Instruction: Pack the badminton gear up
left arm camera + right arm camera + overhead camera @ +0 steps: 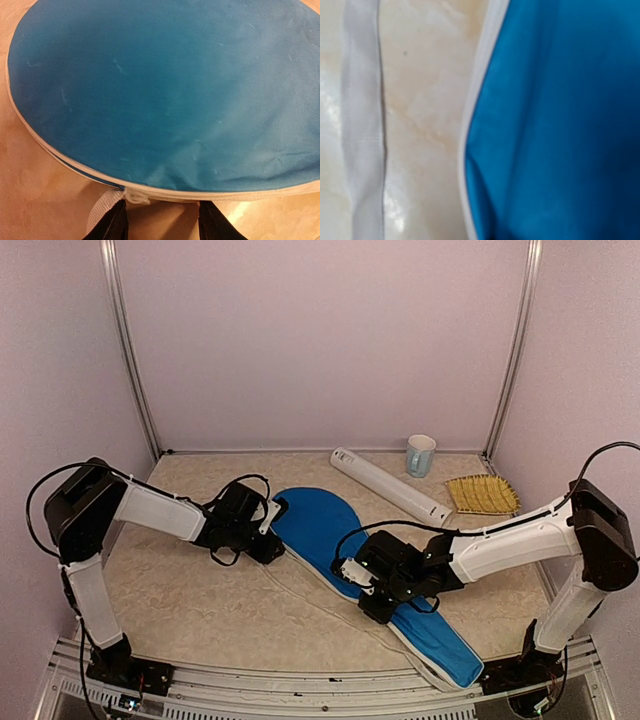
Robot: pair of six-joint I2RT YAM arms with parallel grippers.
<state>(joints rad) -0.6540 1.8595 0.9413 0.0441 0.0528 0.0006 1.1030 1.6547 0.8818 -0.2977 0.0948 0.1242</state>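
Observation:
The blue racket-shaped cover (318, 523) lies flat, slanting from the middle of the table toward the near right. Its white-piped round head (165, 90) fills the left wrist view. My left gripper (272, 540) sits at that head's left rim, open (162, 225), with bare table between the fingers and the white zip end (131, 196) just ahead of the left finger. My right gripper (373, 606) is down on the cover's narrow neck, shut, its fingers hidden. In the right wrist view a crease in the blue cloth (560, 125) runs toward the jaws. The long white tube (390, 485) lies behind.
A pale blue mug (421, 454) and a straw-coloured woven mat are at the back right. The cover's white strap (300, 585) trails across the table in front of the cover (362, 125). Walls close in the back and both sides.

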